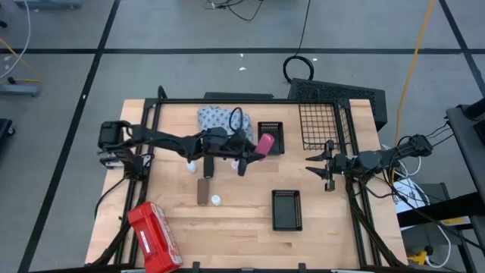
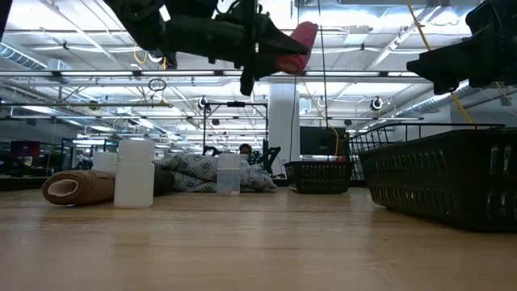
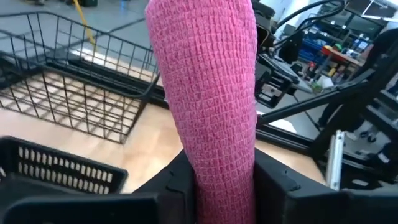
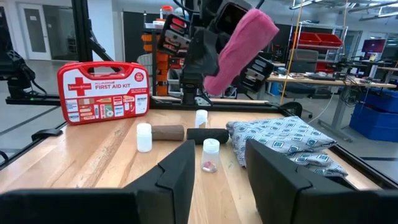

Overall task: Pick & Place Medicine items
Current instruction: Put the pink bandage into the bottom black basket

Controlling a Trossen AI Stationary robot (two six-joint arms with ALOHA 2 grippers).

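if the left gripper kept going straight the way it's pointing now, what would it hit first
Probably the right arm across the table; the left gripper, shut on the pink roll, hangs above the table.

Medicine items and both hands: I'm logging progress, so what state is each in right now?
Pink roll: held aloft in the left hand, tilted.
Brown roll: lying on the table.
Black roll: lying on the table.
White bottles: upright on the table, not yet moved.
Black trays: look empty.
Right hand: empty, fingers apart, waiting by the wire basket.
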